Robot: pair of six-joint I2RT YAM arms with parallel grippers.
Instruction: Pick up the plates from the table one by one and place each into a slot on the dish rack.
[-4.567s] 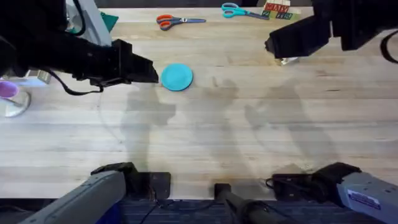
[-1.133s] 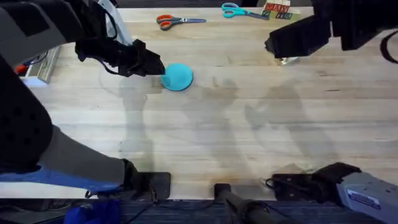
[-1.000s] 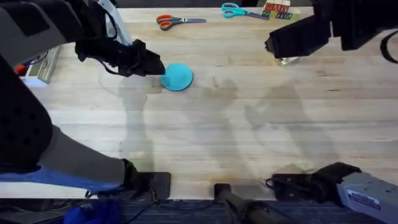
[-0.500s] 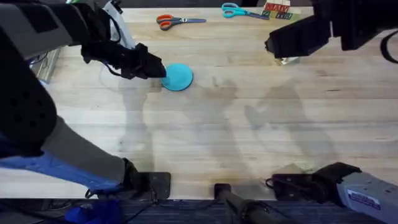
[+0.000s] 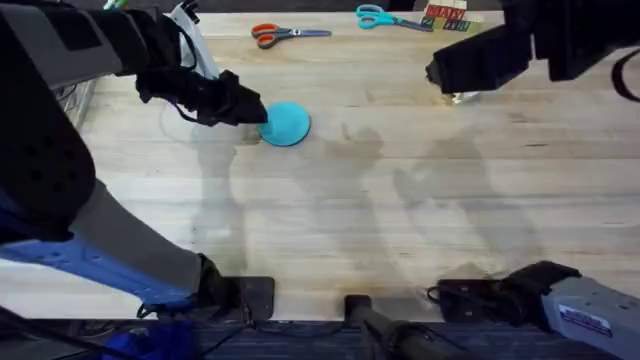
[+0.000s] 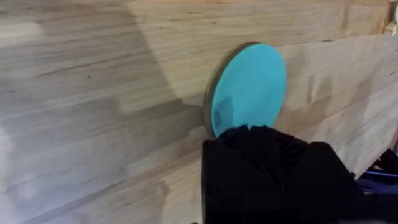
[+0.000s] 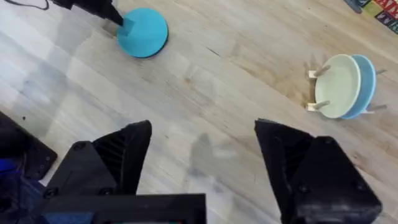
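Your left fingers touch the teal plate at its rim; it looks thin, stiff, slippery.

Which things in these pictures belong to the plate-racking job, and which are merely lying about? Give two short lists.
Part of the job:
teal plate, flat on the table
left gripper at the plate's edge
dish rack, already holding a cream plate and a sky-blue plate

Lying about:
orange scissors
teal scissors

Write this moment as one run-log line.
left gripper: at rim of round teal-blue plate | plate: flat on wood-plank table | right gripper: open, raised | wooden dowel dish rack: two plates
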